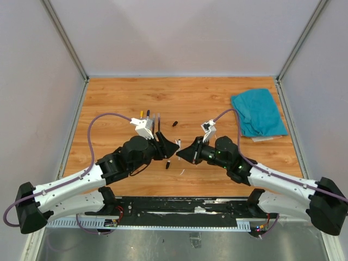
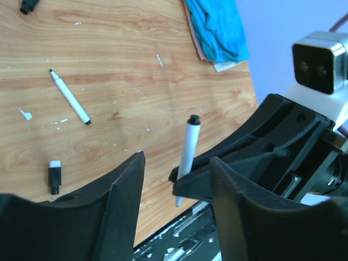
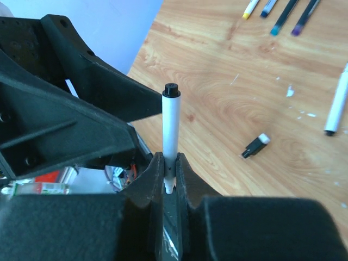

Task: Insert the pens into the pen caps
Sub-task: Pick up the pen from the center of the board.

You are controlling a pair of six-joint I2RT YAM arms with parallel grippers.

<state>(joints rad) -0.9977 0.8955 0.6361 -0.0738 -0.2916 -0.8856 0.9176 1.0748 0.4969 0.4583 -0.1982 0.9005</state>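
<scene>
Over the wooden bench (image 1: 185, 98) the left end effector (image 2: 176, 163) stands wide, gripping nothing. At its 3 o'clock the right end effector (image 3: 170, 163) pinches a white pen (image 3: 171, 128) upright (black end up); a stubby black cap (image 3: 254, 147) lies nearby.

cap (image 1: 175, 123): centre | pens (image 1: 148, 115): left of cap | cloth (image 1: 258, 113): far right

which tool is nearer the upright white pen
Right. The right tool is shut on the lower end of the white pen; the left tool stands open close beside it, not gripping it.
</scene>
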